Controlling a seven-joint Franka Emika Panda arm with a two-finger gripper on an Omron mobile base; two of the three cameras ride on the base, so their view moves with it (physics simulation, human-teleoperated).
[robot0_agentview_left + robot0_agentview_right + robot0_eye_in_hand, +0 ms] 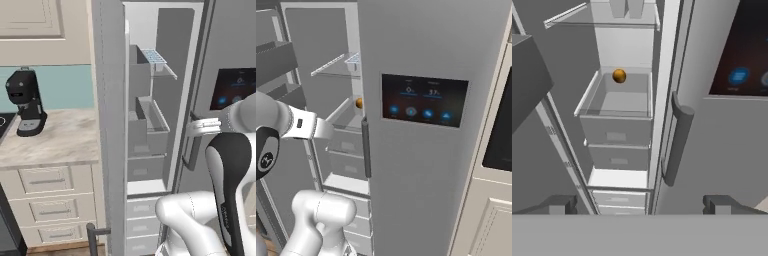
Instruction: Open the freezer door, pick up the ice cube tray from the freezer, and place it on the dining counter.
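Hand view shows the gripper (639, 204) with its two dark blocky jaws spread wide and holding nothing, aimed into the freezer (619, 115). Straight ahead of them sits a smooth-walled grey bin (614, 102) with a small glossy orange ball (619, 76) at its back; flat-fronted drawers stack below. Just right of the jaws stands the matte door with the black touchscreen (744, 50). Higher up, the gridded pale ice cube tray (154, 55) lies on a thin shelf. In the left base view, the freezer door (110, 125) stands swung open beside a veined marble worktop (55, 137).

Pale blue-white gridded ice cube tray (154, 55), grey freezer (150, 125), orange ball (619, 76), black touchscreen (423, 100).
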